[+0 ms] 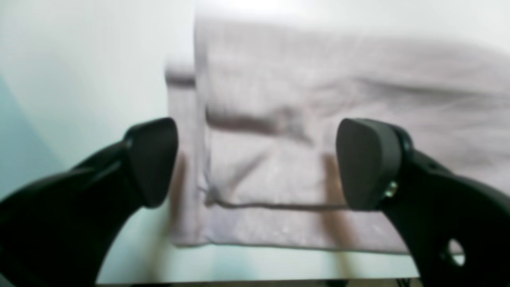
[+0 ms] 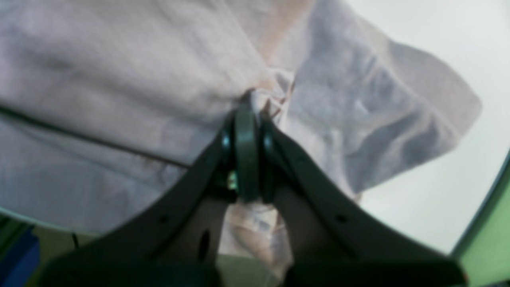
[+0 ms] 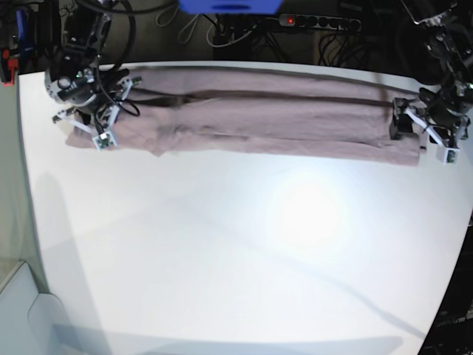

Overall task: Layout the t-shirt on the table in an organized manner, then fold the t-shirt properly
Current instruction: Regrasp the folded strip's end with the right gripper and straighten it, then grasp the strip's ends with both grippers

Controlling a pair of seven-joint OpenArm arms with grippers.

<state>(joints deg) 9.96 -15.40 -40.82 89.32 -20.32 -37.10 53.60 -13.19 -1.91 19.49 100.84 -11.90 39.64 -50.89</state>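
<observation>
T-shirt [image 2: 119, 79] bunched in shut right hand [image 2: 249, 99]; base view hides this.

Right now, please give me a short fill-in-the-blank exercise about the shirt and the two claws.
1. The right claw is ____ on the shirt.
2. The left claw has its fingers ____, with nothing between them.
3. The shirt lies in a long band along the ____ edge of the table in the base view.
4. The colour of the table is ____.

Missing words: shut; open; far; white
</observation>
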